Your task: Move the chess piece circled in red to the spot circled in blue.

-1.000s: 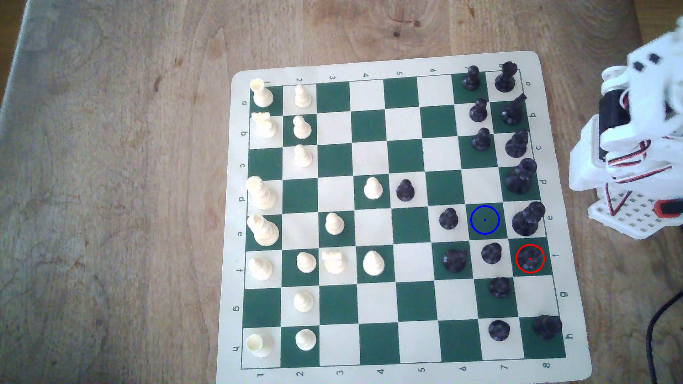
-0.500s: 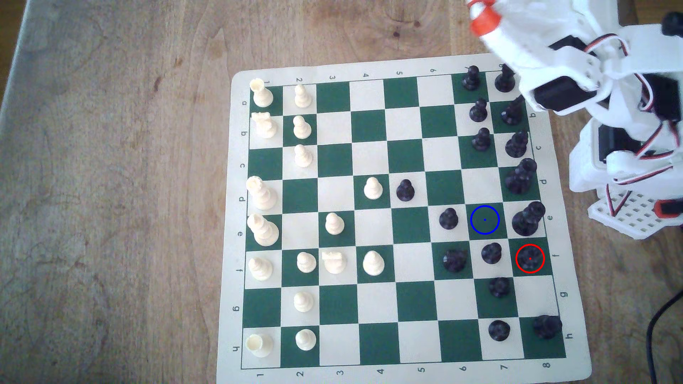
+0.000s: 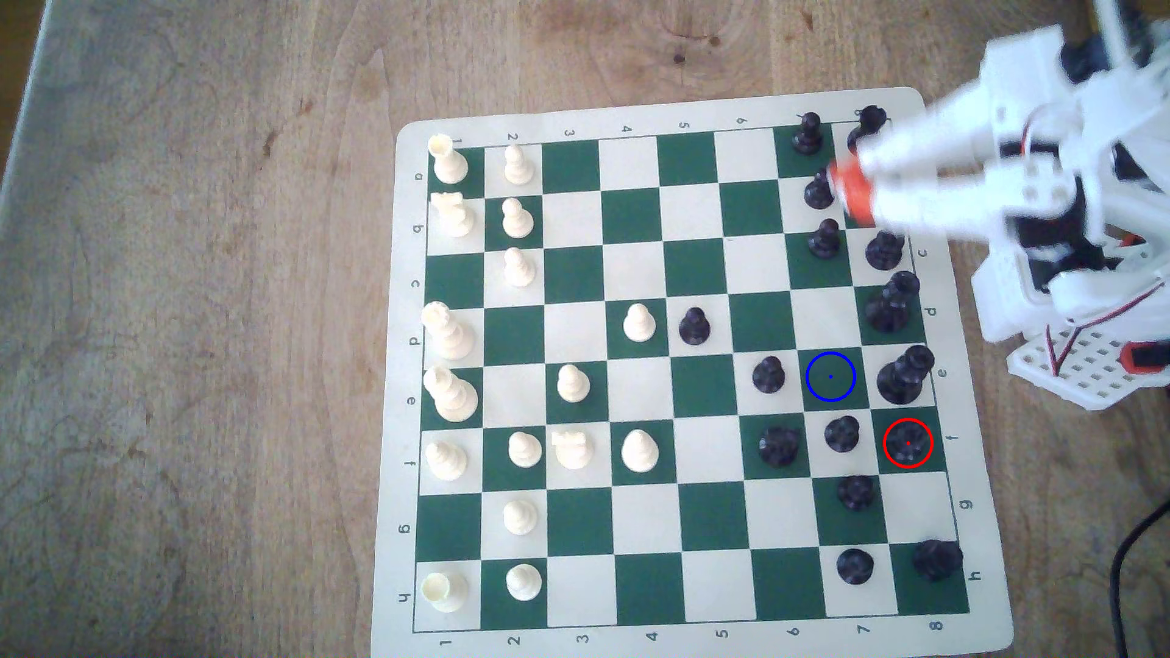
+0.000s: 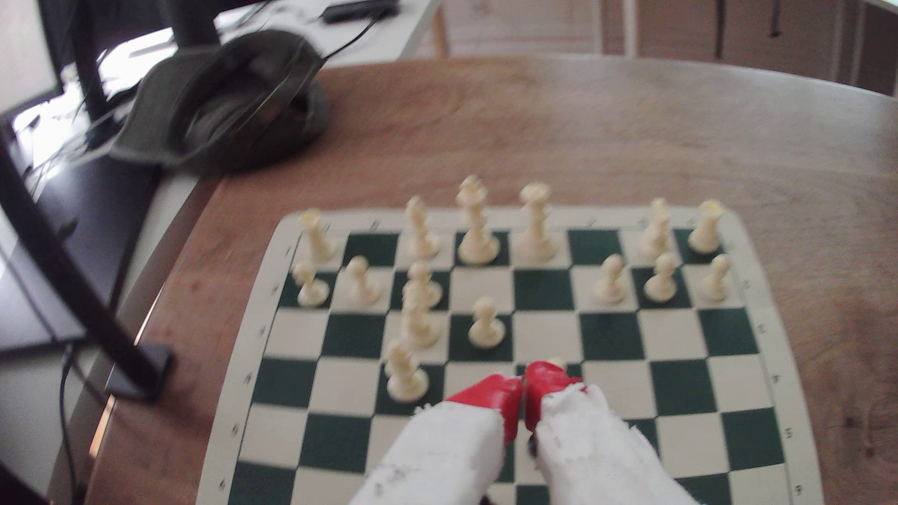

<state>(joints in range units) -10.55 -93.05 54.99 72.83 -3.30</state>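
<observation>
Chess piece: the chess piece [image 3: 908,443] is black, stands upright inside the red ring on a dark green square in the column nearest the exterior view's right, row f.
Neighbours: a black pawn [image 3: 842,434] sits on the next square toward the exterior view's left; a tall black piece [image 3: 904,376] stands on the square just above it in that view.
Spot: the spot [image 3: 830,376] is a bare green square ringed in blue, diagonally touching the piece's square (up and to the exterior view's left).
Gripper: the gripper [image 3: 851,190] is blurred, above the board's upper right corner in the exterior view, well apart from the piece.
Jaws: the red fingertips [image 4: 491,393] meet with nothing between them (seen in the wrist view).
Board: the chessboard [image 3: 658,107] lies flat on a wooden table [image 3: 190,316].
White side: white pieces [image 3: 449,392] line the exterior view's left columns.
</observation>
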